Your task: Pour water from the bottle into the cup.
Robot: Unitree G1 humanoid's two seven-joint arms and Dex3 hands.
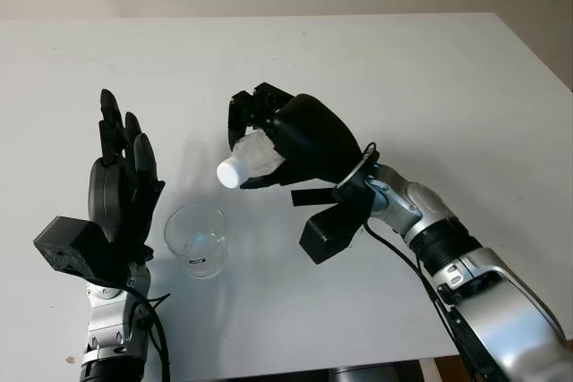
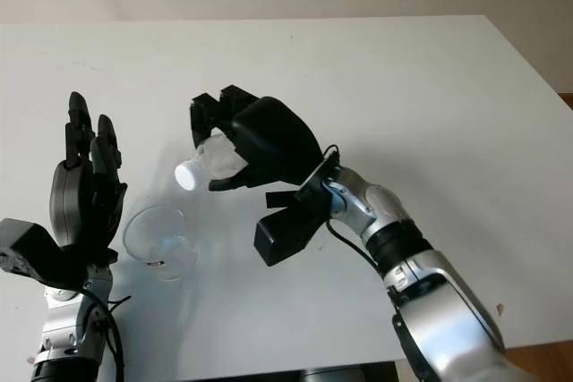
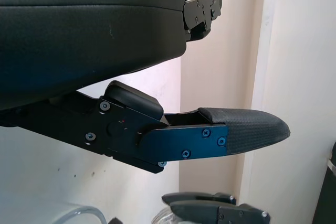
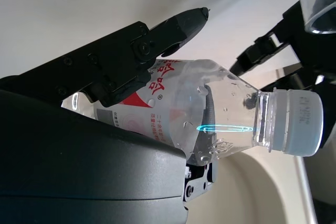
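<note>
right hand [image 1: 300, 140]: fingers clamped on bottle [image 1: 251, 157], tilted, white cap still on, neck above and just right of cup [image 1: 196, 239] | cup upright on surface [image 1: 430, 87] | left hand [image 1: 121, 190]: open, upright beside cup

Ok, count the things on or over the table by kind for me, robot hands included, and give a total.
Bottles: 1, the bottle, capped, held tilted in the right robot hand.
Cups: 1, the clear cup on the table.
Robot hands: 2, counting the open left robot hand beside the cup.
Total: 4
</note>
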